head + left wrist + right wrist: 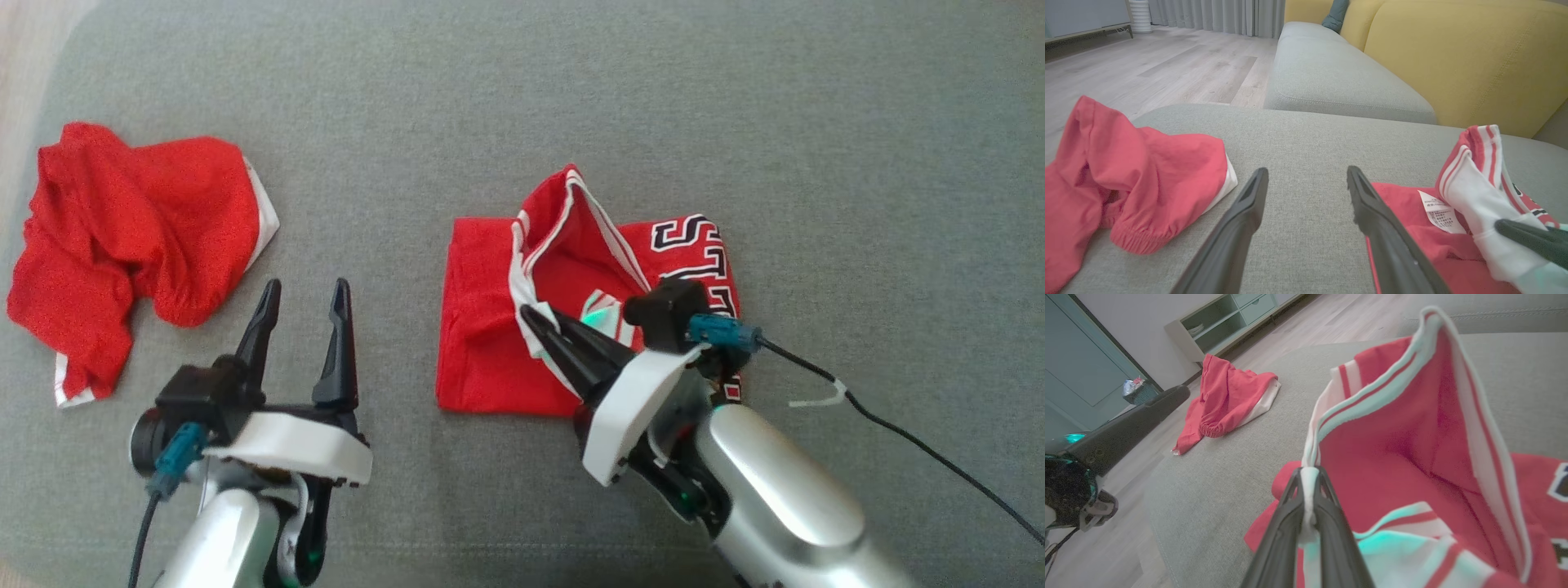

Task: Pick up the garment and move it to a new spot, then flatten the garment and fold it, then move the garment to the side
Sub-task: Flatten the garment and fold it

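Observation:
The garment [482, 327] is a red jersey with white striped trim and black lettering, lying partly folded on the grey cushion, right of centre. My right gripper [531, 314] is shut on its white trim edge [1308, 486], lifting that edge so the fabric stands up in a peak [1429, 318]. The jersey [1404, 208] with its white label also shows at the lower right of the left wrist view, where the right gripper's finger [1531, 239] enters. My left gripper [306, 287] stands open above bare cushion, between the two red cloths, holding nothing [1307, 171].
A second red cloth with an elastic hem and white edge [131, 229] lies crumpled at the cushion's left. A black cable [898, 433] trails from the right wrist. Behind are a yellow backrest [1453, 61], wooden floor [1167, 69] and a shelf unit [1229, 318].

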